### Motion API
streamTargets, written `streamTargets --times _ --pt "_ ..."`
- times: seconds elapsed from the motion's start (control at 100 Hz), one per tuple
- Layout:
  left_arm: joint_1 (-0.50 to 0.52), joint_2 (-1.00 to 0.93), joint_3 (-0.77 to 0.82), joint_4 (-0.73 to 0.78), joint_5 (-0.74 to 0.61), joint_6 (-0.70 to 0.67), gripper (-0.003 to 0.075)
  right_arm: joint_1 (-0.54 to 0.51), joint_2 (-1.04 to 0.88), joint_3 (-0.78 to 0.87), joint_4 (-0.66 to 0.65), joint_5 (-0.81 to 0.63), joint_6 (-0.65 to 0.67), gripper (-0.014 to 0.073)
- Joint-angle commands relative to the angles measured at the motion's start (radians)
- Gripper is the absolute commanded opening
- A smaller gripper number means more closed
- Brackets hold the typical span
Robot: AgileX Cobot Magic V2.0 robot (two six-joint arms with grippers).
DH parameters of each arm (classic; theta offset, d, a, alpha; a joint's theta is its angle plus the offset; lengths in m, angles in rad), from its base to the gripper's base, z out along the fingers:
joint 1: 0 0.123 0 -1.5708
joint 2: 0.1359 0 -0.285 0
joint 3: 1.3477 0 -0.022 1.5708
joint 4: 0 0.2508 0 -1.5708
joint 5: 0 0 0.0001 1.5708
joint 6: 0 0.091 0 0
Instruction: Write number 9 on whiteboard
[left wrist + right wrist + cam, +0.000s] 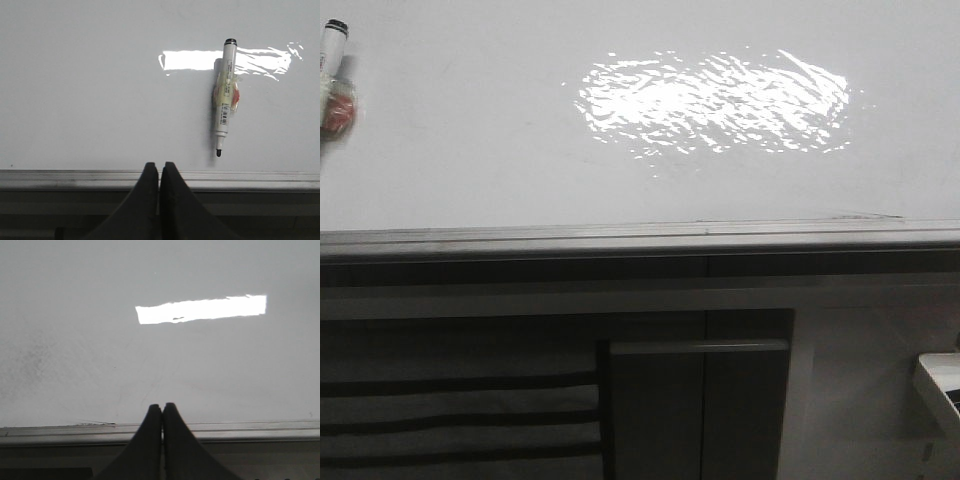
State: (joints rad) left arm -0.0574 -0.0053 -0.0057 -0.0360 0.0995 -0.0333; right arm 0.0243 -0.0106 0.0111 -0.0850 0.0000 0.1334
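Observation:
The whiteboard (470,130) lies flat, glossy white, with a rippled glare patch (710,100) and a grey metal edge strip (620,240) along its near side. No number 9 shows on it. A white marker (226,95), uncapped with its black tip toward the edge strip, lies on the board with a yellow-and-red wrap round its middle; it also shows at the far left of the front view (332,45). My left gripper (160,166) is shut and empty over the edge strip, left of the marker tip. My right gripper (162,407) is shut and empty over the edge strip (250,430).
Below the board's edge are dark cabinet panels with a grey handle bar (700,347) and striped slats (450,410). A white box corner (942,385) sits at the lower right. Faint smudges mark the board in the right wrist view (30,360).

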Motion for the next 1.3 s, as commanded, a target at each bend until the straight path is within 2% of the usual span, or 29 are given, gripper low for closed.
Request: streamTargets --times 0.0,0.2,0.4,0.6,0.82,0.96,1.29 --pt "-0.003 -0.024 0.028 -0.009 -0.082 -0.003 -0.0020 -0.006 -0.018 0.029 -0.012 -0.079 -0.010 -0.0072" --pt "-0.003 -0.024 0.014 -0.027 -0.133 -0.003 -0.0020 -0.006 -0.018 0.021 -0.004 -0.103 -0.010 -0.0072" --pt "-0.003 -0.019 -0.129 -0.058 -0.114 -0.005 -0.0020 -0.006 -0.003 -0.135 0.043 0.059 -0.010 -0.0072" --pt "-0.003 0.070 -0.359 -0.024 0.063 0.002 -0.0020 -0.006 0.118 -0.372 0.005 0.273 -0.011 -0.0072" --pt "-0.003 0.232 -0.555 0.001 0.165 0.002 -0.0020 -0.006 0.311 -0.575 -0.043 0.406 -0.011 -0.0072" --pt "-0.003 0.276 -0.581 0.017 0.163 0.002 -0.0020 -0.006 0.369 -0.619 -0.043 0.392 -0.011 -0.0072" --pt "-0.003 0.285 -0.579 0.017 0.163 0.002 -0.0020 -0.006 0.375 -0.619 -0.043 0.365 -0.011 -0.0072"
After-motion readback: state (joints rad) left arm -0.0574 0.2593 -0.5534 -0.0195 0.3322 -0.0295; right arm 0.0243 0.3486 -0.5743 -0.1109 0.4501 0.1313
